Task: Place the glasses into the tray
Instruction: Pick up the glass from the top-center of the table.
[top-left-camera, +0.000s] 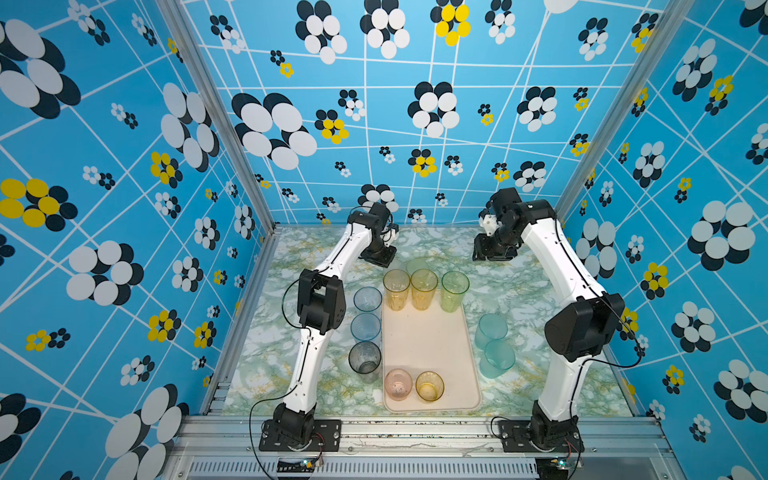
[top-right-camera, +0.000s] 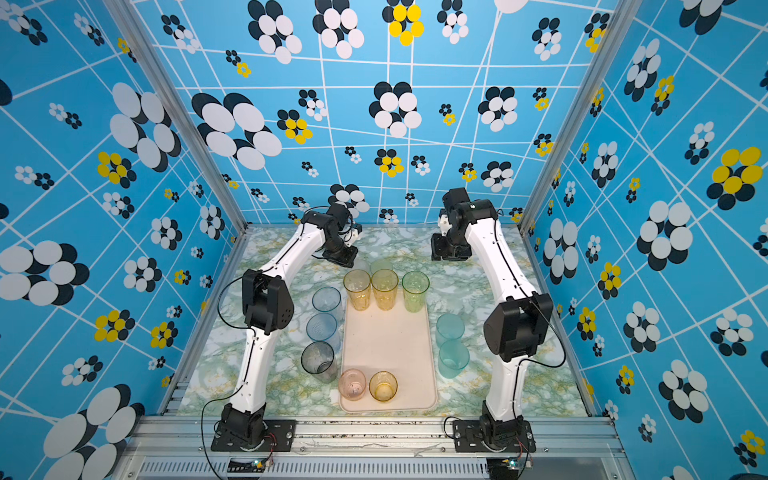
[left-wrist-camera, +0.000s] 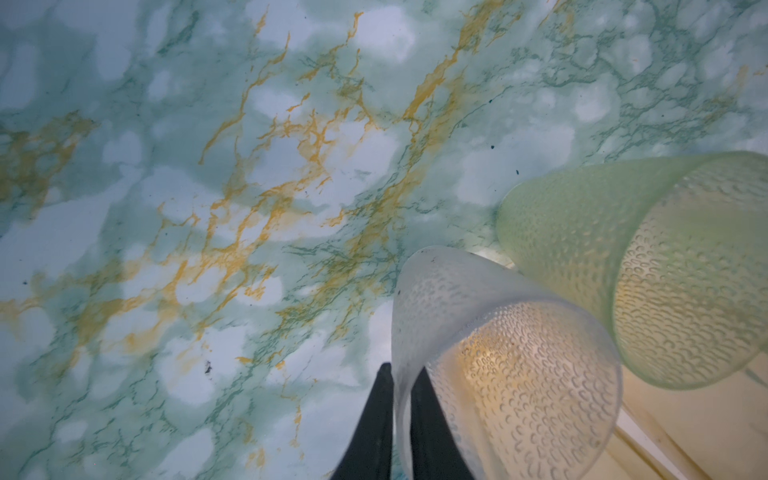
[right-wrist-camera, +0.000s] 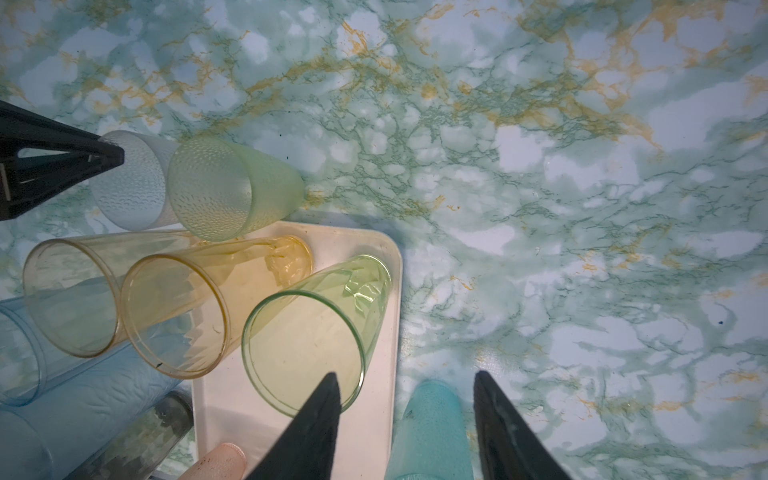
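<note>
"How far along was it when you looked in?"

"Not halfway, by my count. Five glasses stood in the tray (top-left-camera: 430, 349): two tall amber tumblers (top-left-camera: 397, 291) (top-left-camera: 424, 289) and a tall green tumbler (top-left-camera: 454, 291) at its far end, and a short pink tumbler (top-left-camera: 398, 384) and a short amber tumbler (top-left-camera: 429, 386) at the near end. Seven were out on the marbled table (top-left-camera: 540, 291). Two blue tumblers (top-left-camera: 367, 299) (top-left-camera: 365, 326) and a grey tumbler (top-left-camera: 365, 357) stood along the left arm's side, with two teal tumblers (top-left-camera: 491, 330) (top-left-camera: 498, 357) on the right. A clear tumbler (left-wrist-camera: 498, 353) and a pale green frosted tumbler (left-wrist-camera: 665, 270) stood just beyond the far rim."

"And the arms?"

"The left gripper (left-wrist-camera: 401, 368) pinched the clear tumbler's wall, one finger inside and one outside. I judged it not yet lifted. The right gripper (right-wrist-camera: 405, 374) hung over the table's far right, jaws apart, holding nothing."
</note>
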